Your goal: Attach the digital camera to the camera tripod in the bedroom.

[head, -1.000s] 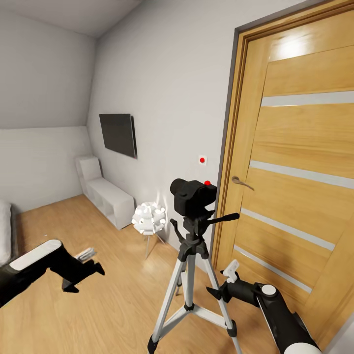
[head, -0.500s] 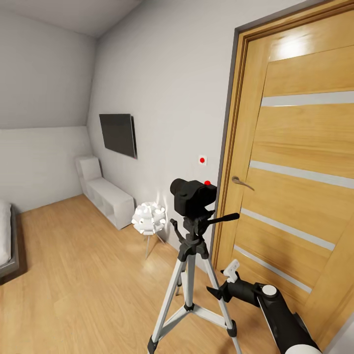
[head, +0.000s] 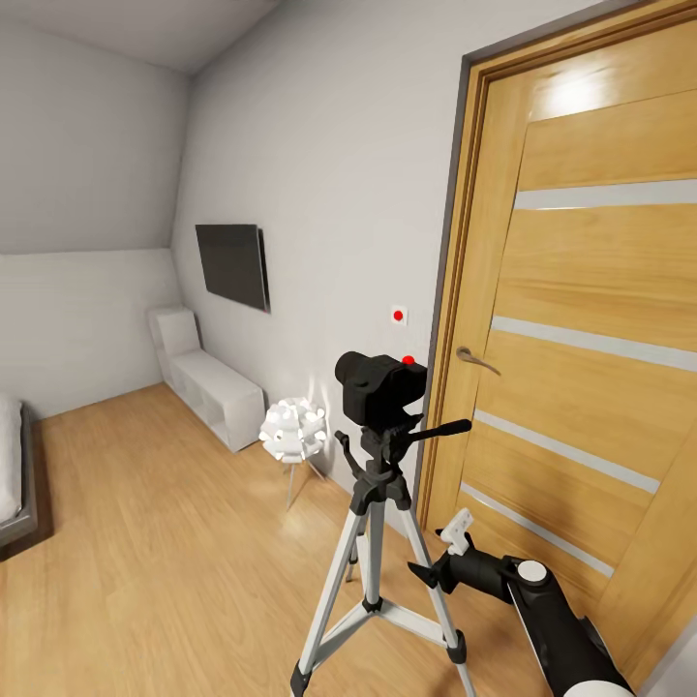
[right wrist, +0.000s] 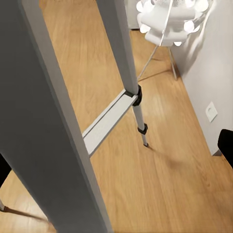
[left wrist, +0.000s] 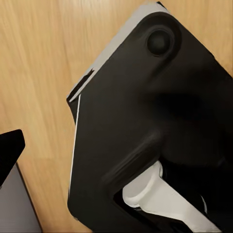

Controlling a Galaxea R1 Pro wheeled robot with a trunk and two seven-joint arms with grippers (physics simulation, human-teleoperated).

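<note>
The black digital camera (head: pixel 378 387), red dot on top, sits on the head of the camera tripod (head: pixel 371 503), which stands on the plank floor in front of the oak door (head: pixel 581 339). My right gripper (head: pixel 440 554) is low beside the tripod's right leg, open and holding nothing. In the right wrist view a silver tripod leg (right wrist: pixel 53 121) looms close, with the black fingertips (right wrist: pixel 227 144) far apart at the picture's edges. The left wrist view looks at my own black-and-white body (left wrist: pixel 160 121) over the floor, with one black fingertip (left wrist: pixel 9 150) at the edge.
A white ball lamp (head: pixel 293 431) on thin legs stands just left of the tripod by the wall. A wall TV (head: pixel 232 263) and a white bench (head: pixel 208 382) are further back. A bed edge (head: pixel 10 474) is at the far left. A white wall plate (head: pixel 398 316) hangs by the door frame.
My left arm has drawn back out of the head view. The right gripper has shifted only slightly. The camera and tripod have not moved.
</note>
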